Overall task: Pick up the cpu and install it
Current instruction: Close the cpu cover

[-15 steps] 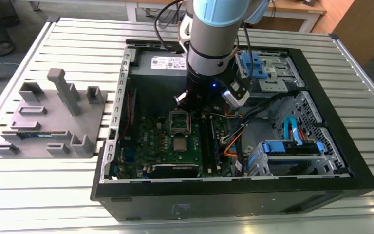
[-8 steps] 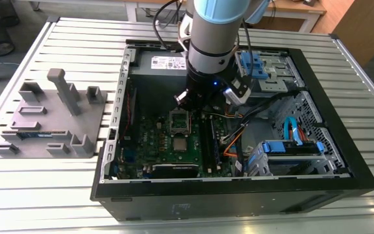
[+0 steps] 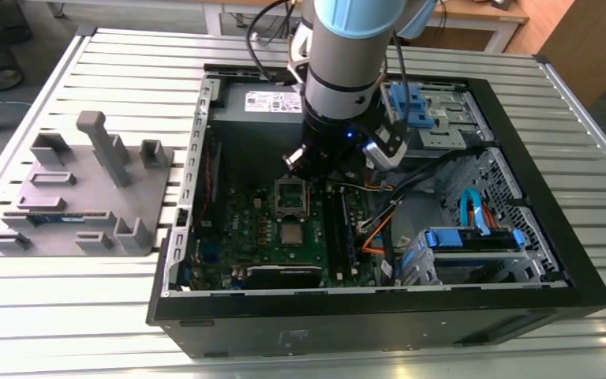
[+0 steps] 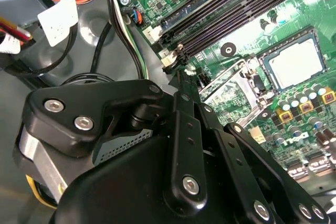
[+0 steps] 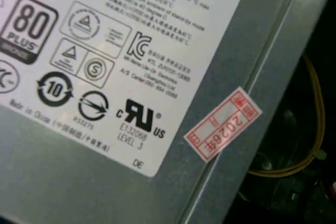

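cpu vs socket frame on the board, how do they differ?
The cpu is a small solid silvery square; the socket frame is a bigger rectangle, open in the middle. The socket frame lies right by the gripper; the cpu lies farther off. Both lie flat on the green motherboard.

Your arm [image 3: 337, 59] reaches straight down — wrist vertical — with the black gripper [image 3: 319, 162] hanging low, its linkage [image 4: 189, 145] folded close.
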Available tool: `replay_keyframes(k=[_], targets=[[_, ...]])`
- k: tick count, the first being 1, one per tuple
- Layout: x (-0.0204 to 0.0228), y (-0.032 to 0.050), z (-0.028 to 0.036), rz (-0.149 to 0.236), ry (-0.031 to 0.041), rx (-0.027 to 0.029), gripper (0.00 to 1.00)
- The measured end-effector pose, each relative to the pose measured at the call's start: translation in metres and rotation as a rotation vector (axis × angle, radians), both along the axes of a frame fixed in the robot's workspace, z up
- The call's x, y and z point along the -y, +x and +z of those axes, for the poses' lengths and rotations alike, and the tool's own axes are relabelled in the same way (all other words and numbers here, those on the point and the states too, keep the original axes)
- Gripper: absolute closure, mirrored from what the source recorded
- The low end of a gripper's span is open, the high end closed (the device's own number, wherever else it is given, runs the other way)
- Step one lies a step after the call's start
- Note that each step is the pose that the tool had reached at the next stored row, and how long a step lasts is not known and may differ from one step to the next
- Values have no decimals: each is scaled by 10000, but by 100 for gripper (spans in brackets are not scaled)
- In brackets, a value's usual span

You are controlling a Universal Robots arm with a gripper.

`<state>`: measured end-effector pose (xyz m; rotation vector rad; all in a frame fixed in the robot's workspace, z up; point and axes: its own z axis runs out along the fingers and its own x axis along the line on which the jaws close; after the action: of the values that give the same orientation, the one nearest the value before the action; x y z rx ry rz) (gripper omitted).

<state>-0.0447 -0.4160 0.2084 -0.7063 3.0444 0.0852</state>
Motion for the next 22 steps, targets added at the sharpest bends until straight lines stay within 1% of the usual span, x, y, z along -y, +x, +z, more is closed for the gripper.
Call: replay_keyframes(k=[2, 4, 9, 17, 22], targets=[[0, 0, -2, 356, 1, 0, 89], [0, 0, -2, 559, 1, 1, 89], [3, 0, 1, 844, 1, 1, 89], [16, -1, 45, 1276, 2, 4, 89], [17, -1, 46, 1326, 2, 4, 89]])
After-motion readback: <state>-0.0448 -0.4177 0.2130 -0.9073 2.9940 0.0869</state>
